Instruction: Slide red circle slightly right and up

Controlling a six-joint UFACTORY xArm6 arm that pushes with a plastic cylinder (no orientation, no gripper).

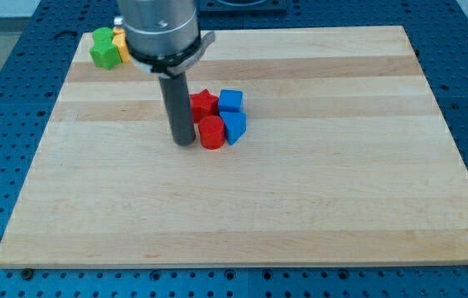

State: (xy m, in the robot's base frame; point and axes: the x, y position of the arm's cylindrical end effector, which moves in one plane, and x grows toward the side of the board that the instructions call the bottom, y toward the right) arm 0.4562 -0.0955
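Note:
The red circle point(211, 132) lies near the middle of the wooden board point(242, 207). My tip point(185, 141) rests on the board just to the circle's left, touching or nearly touching it. A red star point(204, 103) sits right above the circle. A blue cube point(230, 101) is to the star's right. A blue wedge-like block point(235, 126) touches the circle's right side.
A green block point(103, 47) and a yellow block point(120, 44) beside it sit at the board's top-left corner, partly hidden by the arm's grey body point(161, 33). A blue pegboard table point(2, 108) surrounds the board.

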